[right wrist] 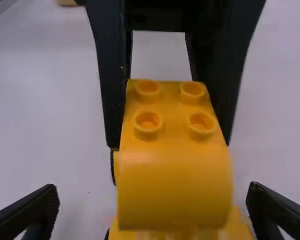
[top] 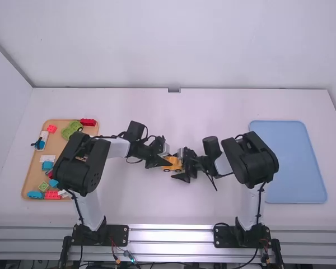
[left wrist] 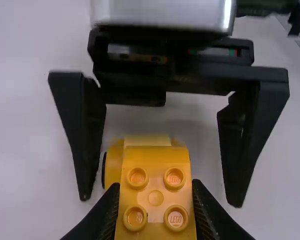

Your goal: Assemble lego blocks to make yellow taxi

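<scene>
White walls stand behind a white table (top: pixel 168 207); a tan tray (top: pixel 56 145) of loose coloured bricks is at the left, and a light blue tray (top: pixel 288 162) lies at the right; between them, near the middle, the two arms meet over the taxi parts. The left gripper (left wrist: pixel 155 187) is closed on a four-stud yellow block with a rounded end (right wrist: pixel 172 190); just beneath is the yellow wheeled base (top: pixel 172 168), its small black wheels near the table. The right gripper (right wrist: pixel 154 191) is spread wide, its fingers apart on either side of the yellow parts.

The step in hand seems to be joining block to base; whether the studs are fully engaged cannot be told. To do it well, the right gripper should close gently and evenly on the base; the left should keep the block level and square over the studs, then press straight down; a slanted push could seat one end only, or make the wheels roll away.
</scene>
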Tool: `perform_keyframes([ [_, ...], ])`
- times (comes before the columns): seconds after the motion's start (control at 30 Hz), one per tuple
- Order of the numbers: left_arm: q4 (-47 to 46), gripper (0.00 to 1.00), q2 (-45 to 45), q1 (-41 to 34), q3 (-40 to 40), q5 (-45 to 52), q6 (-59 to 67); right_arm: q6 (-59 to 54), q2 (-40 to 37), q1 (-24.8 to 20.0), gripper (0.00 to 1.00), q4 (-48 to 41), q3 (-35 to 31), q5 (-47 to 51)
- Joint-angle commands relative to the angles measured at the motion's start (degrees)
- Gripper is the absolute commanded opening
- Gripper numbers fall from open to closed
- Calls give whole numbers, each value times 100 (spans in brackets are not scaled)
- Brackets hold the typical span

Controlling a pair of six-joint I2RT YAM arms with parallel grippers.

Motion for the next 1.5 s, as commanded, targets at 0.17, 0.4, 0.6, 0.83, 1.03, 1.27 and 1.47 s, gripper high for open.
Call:
perform_keyframes([
  [0.17,160,2,-81,-24,-44,-173,-570,-538,74,-109,78,-463,236,-76],
  [0.4,118,2,-81,-98,-44,-177,-570,-459,74,24,78,-413,229,315],
  [0.6,68,2,-81,-111,-44,-173,-505,-356,74,9,77,-420,232,459],
  [0.83,229,2,-81,-131,-138,-129,-337,-387,83,83,46,-409,232,527],
  [1.03,1174,2,-90,-133,-459,-201,-1003,-535,83,72,41,-411,236,529],
  [1.27,1248,2,-284,-133,-616,-197,-1008,-533,83,72,41,-422,278,529],
  [1.47,807,2,-597,-131,-623,-396,-505,-533,83,72,42,-428,275,527],
])
